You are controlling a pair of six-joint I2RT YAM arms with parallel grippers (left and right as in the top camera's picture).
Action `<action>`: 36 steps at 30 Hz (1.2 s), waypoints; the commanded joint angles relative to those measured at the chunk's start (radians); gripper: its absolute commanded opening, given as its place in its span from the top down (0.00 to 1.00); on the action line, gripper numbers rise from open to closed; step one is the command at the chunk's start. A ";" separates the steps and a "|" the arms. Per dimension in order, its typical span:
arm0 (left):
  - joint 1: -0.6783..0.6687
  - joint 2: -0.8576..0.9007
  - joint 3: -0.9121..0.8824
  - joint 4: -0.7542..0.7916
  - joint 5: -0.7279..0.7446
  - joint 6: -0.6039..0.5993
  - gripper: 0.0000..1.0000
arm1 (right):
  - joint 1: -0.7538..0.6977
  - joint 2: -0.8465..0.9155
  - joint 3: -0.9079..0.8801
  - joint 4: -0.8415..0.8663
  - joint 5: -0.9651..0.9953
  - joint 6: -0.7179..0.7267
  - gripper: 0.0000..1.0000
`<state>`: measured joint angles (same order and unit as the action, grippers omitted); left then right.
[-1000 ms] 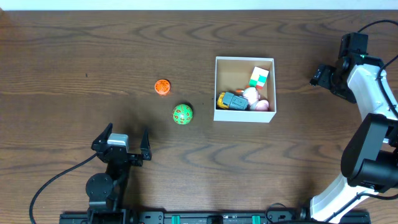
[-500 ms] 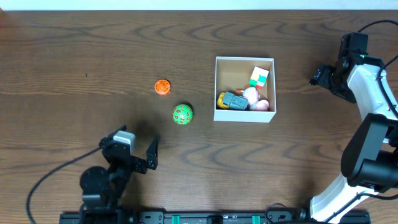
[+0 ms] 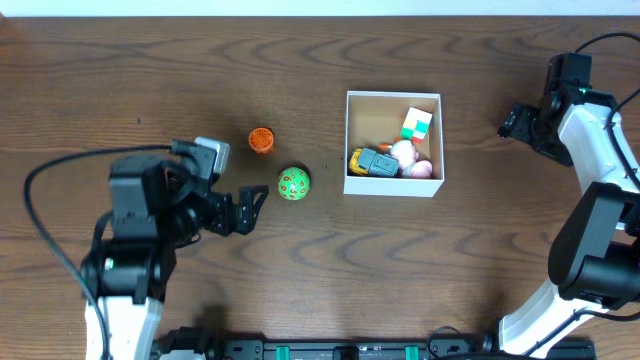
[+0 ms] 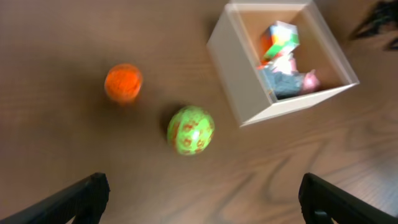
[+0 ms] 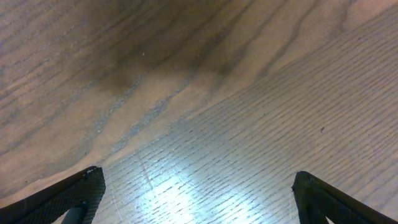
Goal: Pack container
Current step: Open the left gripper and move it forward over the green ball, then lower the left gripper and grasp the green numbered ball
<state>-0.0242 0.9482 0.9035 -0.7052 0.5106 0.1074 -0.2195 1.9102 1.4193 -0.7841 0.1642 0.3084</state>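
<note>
The container (image 3: 392,185) is a square white-walled box with a brown inside, right of centre; it also shows in the left wrist view (image 4: 236,68). It holds several small toys (image 3: 400,155). A green ball (image 3: 293,183) and a small orange cup-like piece lie on the table to its left, also in the left wrist view as the green ball (image 4: 190,129) and the orange piece (image 4: 122,82). My left gripper (image 3: 240,210) is open and empty, just left of the green ball. My right gripper (image 3: 518,122) is open and empty over bare table, right of the container.
The dark wooden table (image 3: 150,80) runs across the whole view. A black cable (image 3: 50,190) loops from the left arm. The right arm's white links (image 3: 600,160) stand along the right edge.
My left arm has risen from the front edge and swung forward and right, bringing its open gripper close to the green ball. The right arm has not moved.
</note>
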 commanded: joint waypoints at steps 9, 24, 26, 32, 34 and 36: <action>-0.381 0.317 0.275 -0.214 -0.637 -0.156 0.02 | -0.001 -0.023 0.000 0.003 0.003 0.020 0.01; -0.404 0.560 0.279 -0.021 -0.596 -0.280 0.02 | -0.001 -0.023 0.000 0.003 0.003 0.021 0.01; -0.405 0.561 0.278 0.003 -0.568 -0.308 0.02 | -0.001 -0.023 0.000 0.003 0.003 0.020 0.01; -0.405 0.562 0.275 0.004 -0.461 -0.308 0.02 | -0.001 -0.023 0.000 0.003 0.003 0.020 0.01; -0.405 0.562 0.264 0.007 -0.461 -0.307 0.02 | -0.001 -0.023 0.000 0.003 0.003 0.020 0.01; -0.405 0.566 0.256 0.007 -0.461 -0.283 0.02 | -0.001 -0.023 0.000 0.003 0.003 0.021 0.01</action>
<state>-0.4282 1.5055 1.1675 -0.6983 0.0257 -0.1833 -0.2195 1.9102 1.4189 -0.7837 0.1642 0.3080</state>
